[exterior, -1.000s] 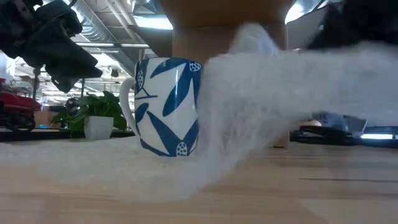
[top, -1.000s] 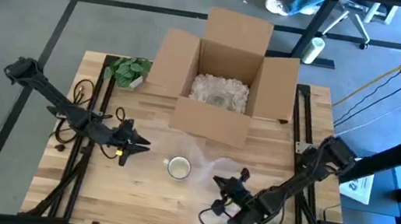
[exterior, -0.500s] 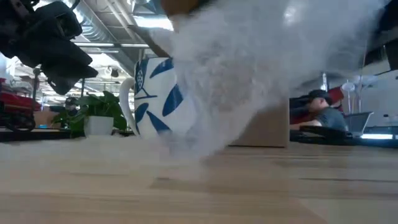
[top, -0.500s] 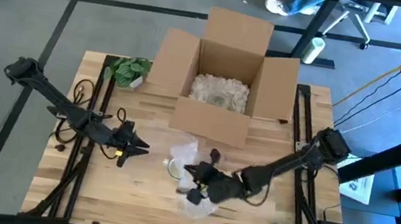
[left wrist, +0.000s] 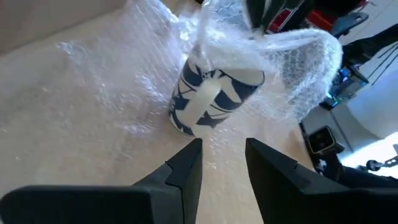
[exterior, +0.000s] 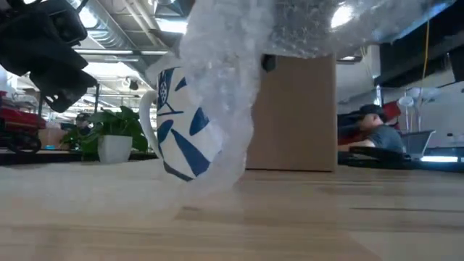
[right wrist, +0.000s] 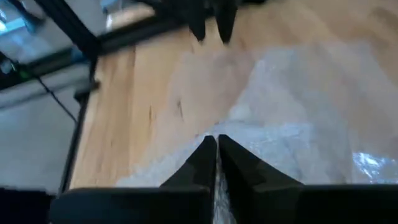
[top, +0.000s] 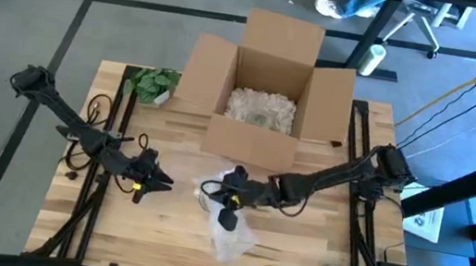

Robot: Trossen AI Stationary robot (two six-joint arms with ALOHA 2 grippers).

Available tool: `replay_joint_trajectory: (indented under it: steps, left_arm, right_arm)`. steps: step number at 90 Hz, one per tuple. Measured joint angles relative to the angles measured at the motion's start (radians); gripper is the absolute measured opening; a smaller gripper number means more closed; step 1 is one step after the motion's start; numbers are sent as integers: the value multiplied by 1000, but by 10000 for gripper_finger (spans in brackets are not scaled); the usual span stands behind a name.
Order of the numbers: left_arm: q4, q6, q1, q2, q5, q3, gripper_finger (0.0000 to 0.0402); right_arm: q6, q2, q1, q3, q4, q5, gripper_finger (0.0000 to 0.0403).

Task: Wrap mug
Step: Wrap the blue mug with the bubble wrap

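Working on a wooden tabletop (top: 113,227) with an open cardboard box (top: 263,90) at the far side, we are mid-way through folding wrap over the mug.

Bubble wrap (top: 231,233) lies under and over the mug; one part is spread flat on the wood, another is lifted and draped across the mug's top and far side. In the low view it hangs over the right half of the mug and leaves the handle side bare.

Mug (exterior: 190,123), white with blue leaves, stands upright near the tabletop's middle, just in front of the box.

Right pincer (top: 231,193) is over the mug, fingers pressed together on a fold of the wrap. Left pincer (top: 153,181) waits just beside the mug on the handle side, fingers spread, holding nothing.

Our judgement for doing this well: carry the fold fully across and down past the handle before letting go, keep the pull low and gentle so the mug does not tip, and bring the left pincer in to pin the loose edge.

Small potted plant (top: 153,84) sits at the far left corner, well apart.
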Motion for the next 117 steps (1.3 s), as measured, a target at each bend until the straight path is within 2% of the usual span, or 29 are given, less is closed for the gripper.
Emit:
replay_joint_trajectory:
  steps: [26,48,65,95,117]
  left_arm:
    - [4,15,-7,0,-10,0,105]
    - [0,-3,-35,0,-10,0,105]
    - [-54,-55,-75,0,-10,0,105]
    - [-283,-260,-119,4,-23,0,105]
    - [-311,-297,-155,6,-22,0,105]
  right_arm:
    - [-84,202,-36,425,-522,-110,0]
    - [-102,368,-55,699,-793,-210,0]
    - [-95,431,-59,723,-836,-276,0]
    - [-90,459,-58,720,-902,-364,0]
    - [-165,457,-23,718,-951,-392,0]
